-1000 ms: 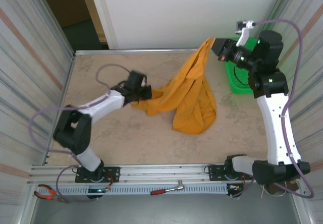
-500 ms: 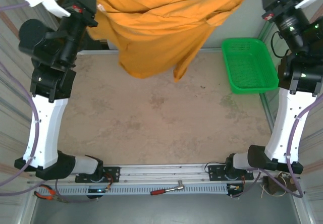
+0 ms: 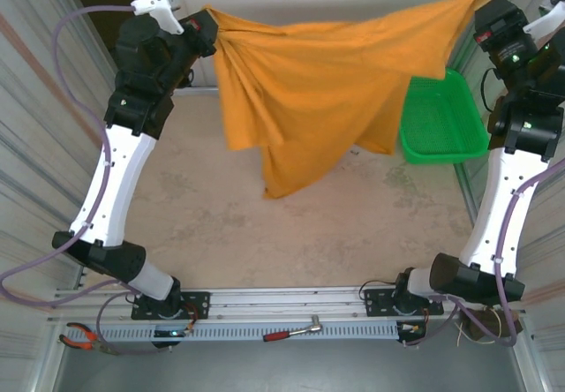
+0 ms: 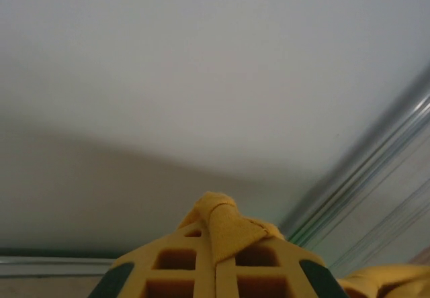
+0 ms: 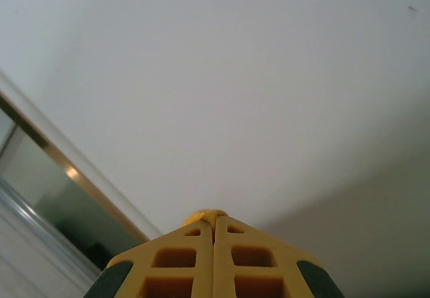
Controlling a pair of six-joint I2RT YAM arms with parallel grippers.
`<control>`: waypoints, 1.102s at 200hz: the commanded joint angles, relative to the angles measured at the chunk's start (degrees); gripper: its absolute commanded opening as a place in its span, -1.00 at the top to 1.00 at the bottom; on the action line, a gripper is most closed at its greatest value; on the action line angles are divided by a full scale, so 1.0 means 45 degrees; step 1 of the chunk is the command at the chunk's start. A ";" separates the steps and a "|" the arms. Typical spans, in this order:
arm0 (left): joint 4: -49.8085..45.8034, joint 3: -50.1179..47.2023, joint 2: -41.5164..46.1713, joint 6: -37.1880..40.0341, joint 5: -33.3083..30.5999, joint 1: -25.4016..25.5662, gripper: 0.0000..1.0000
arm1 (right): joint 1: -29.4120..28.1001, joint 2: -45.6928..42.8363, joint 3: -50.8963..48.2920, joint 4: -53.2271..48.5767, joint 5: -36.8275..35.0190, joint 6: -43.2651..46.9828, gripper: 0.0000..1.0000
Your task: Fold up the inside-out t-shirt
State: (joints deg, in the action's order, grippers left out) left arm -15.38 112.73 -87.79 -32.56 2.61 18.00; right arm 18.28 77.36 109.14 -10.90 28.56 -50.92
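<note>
The orange-yellow inside-out t-shirt (image 3: 327,83) hangs stretched in the air between both raised arms, high over the table, its lowest fold drooping at centre. My left gripper (image 3: 210,23) is shut on the shirt's upper left corner. A bunched fold of cloth (image 4: 225,227) pokes out between its closed yellow fingers (image 4: 181,261). My right gripper (image 3: 484,8) is shut on the upper right corner. A small nub of fabric (image 5: 205,215) shows at its closed fingertips (image 5: 238,244).
A green plastic basket (image 3: 446,123) sits at the table's right side, partly behind the hanging shirt. The beige tabletop (image 3: 291,233) lies below. Pliers (image 3: 81,337) and a red-handled tool (image 3: 296,330) rest on the front rail. Metal walls close both sides.
A second ago the shirt hung from the raised right gripper, with the left gripper low beside it. Both arms have lifted it and spread it wide; since half a second ago it hangs a little lower.
</note>
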 commanded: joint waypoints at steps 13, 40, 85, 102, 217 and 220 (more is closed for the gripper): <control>0.1354 0.0439 0.1369 -0.0534 -0.0731 -0.0925 1.00 | -0.0581 -0.0473 -0.0073 0.1385 -0.0106 -0.0992 1.00; 0.0840 0.1191 0.1061 -0.0505 -0.0833 -0.1408 1.00 | -0.3709 0.0750 0.1287 -0.0601 0.0393 0.1273 1.00; 0.0056 0.2579 0.0353 -0.0881 -0.0030 -0.1695 1.00 | -0.7862 0.1653 0.1207 -0.1091 0.0977 0.2428 1.00; 0.0204 0.2753 0.0377 -0.1180 0.0306 -0.1694 1.00 | -0.9197 0.1614 0.1007 -0.0731 0.1295 0.2187 1.00; -0.1232 0.1471 0.0888 -0.0611 0.2269 -0.2073 1.00 | -1.0659 -0.0460 0.0403 -0.1795 -0.3517 0.4926 1.00; -0.1192 0.1324 0.0970 -0.0599 0.2222 -0.2109 1.00 | -1.0630 -0.0471 0.0410 -0.1873 -0.3622 0.4928 1.00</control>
State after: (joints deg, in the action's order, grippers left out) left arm -22.35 123.68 -86.63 -35.83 10.61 9.56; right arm -31.83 79.29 107.74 -17.80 20.12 -33.52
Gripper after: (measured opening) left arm 0.064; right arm 0.050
